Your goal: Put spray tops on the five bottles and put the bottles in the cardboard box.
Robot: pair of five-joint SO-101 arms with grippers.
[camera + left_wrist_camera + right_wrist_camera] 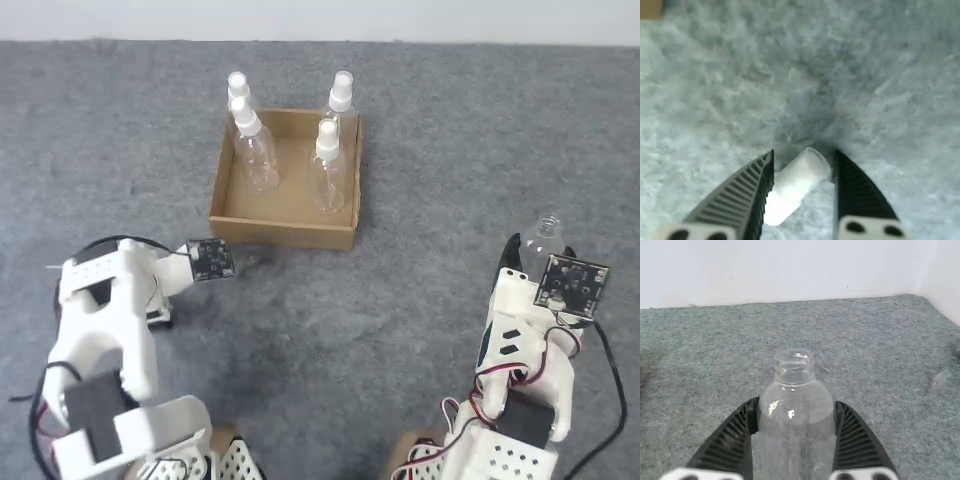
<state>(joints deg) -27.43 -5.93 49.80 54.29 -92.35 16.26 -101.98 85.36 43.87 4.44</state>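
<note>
right gripper (796, 412) tight around capless bottle (794, 375)

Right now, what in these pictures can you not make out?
Right wrist view: the base of the open bottle is cut off by the edge; in the high view the right arm covers it.
High view: the front bottles cover the bases of the rear bottles, so their place in the cardboard box is unclear.
</note>
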